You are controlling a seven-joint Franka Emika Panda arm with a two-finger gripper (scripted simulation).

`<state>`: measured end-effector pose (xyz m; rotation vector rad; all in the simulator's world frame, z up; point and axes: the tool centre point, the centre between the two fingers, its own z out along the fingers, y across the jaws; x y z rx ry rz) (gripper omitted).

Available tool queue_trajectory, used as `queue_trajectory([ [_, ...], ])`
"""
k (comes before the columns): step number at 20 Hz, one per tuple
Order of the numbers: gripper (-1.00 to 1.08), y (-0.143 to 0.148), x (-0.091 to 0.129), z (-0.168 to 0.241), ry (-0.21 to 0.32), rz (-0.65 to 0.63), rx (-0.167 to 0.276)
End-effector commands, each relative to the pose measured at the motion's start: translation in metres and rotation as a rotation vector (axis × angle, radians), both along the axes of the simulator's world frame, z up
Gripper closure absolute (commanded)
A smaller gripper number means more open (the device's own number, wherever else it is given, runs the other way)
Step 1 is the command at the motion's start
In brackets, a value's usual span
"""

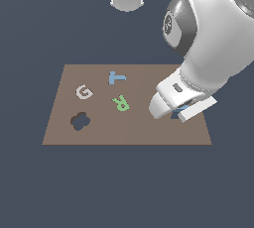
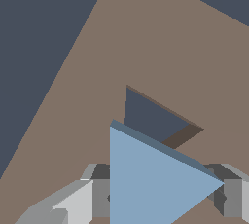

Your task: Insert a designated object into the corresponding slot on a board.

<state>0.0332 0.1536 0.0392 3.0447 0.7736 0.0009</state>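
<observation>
Light-blue triangle (image 2: 155, 184) sits clamped between the fingers (image 2: 160, 194), one pad on each side, held just above the board (image 1: 99, 133). Beyond the fingertips, partly under the block's far edge, lies the dark triangular slot (image 2: 148, 116). Judging from the wrist view, the block overlaps the slot only in part and its edges look roughly parallel to the hole's, so shift forward, then lower before letting go. Well away from the fingers lie a blue T (image 1: 117, 78), green R (image 1: 121, 103), pale G (image 1: 84, 92) and a lobed hole (image 1: 79, 121); nothing blocks the path.
</observation>
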Motion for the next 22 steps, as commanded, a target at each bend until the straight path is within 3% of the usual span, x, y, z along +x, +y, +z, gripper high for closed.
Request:
queue_trajectory([
  [1,1.08,0.002,0.008,0.001,0.0,-0.025,0.0],
  [8,1.08,0.003,0.02,0.001,0.0,-0.058,0.0],
  [19,1.08,0.003,0.021,-0.008,0.001,-0.061,-0.001],
  [20,-0.92,0.003,0.021,-0.008,0.001,-0.061,-0.001],
  [22,-0.92,0.003,0.021,-0.008,0.001,-0.061,-0.001],
])
